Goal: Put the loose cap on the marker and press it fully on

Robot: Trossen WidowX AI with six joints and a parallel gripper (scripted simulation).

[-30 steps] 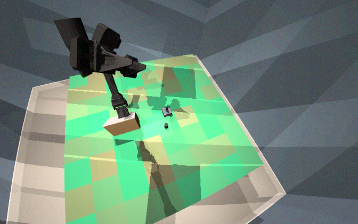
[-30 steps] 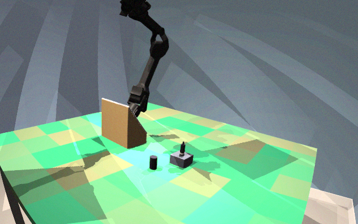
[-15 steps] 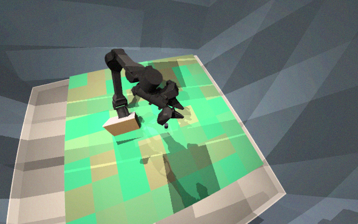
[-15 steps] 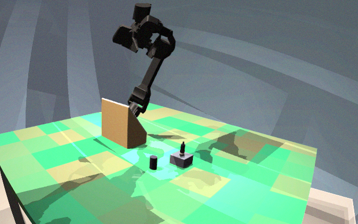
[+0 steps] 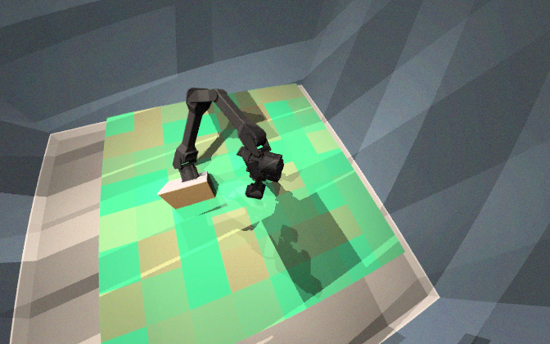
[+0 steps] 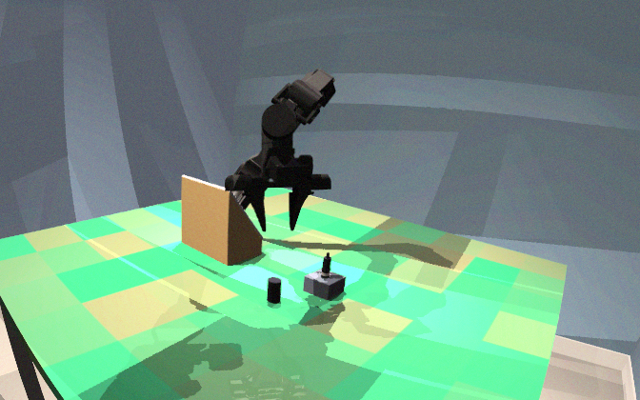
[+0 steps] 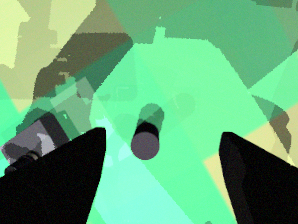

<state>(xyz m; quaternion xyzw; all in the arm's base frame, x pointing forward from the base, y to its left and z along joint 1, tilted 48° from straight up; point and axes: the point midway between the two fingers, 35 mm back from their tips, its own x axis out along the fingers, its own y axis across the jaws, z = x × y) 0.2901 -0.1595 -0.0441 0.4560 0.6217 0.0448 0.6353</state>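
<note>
The black cap [image 6: 273, 290] [image 7: 145, 145] stands upright and loose on the table. The dark marker [image 6: 327, 266] stands upright and uncapped in the grey holder block [image 6: 318, 287] [image 7: 56, 131], to the right of the cap in the exterior view; in the wrist view the block is at the left, partly behind a finger. My gripper [image 6: 278, 230] [image 7: 163, 139] is open and empty, pointing down, with its fingertips well above the table. In the wrist view the cap shows between the two fingers, a little left of the middle. In the top view the arm hides the cap, the marker and the block.
The wedge-shaped base block [image 5: 191, 195] [image 6: 206, 221] carries the arm and stands on the table behind and left of the cap in the exterior view. The table [image 5: 119, 233] [image 6: 129, 275] has a green and tan checkered top with shadows across it.
</note>
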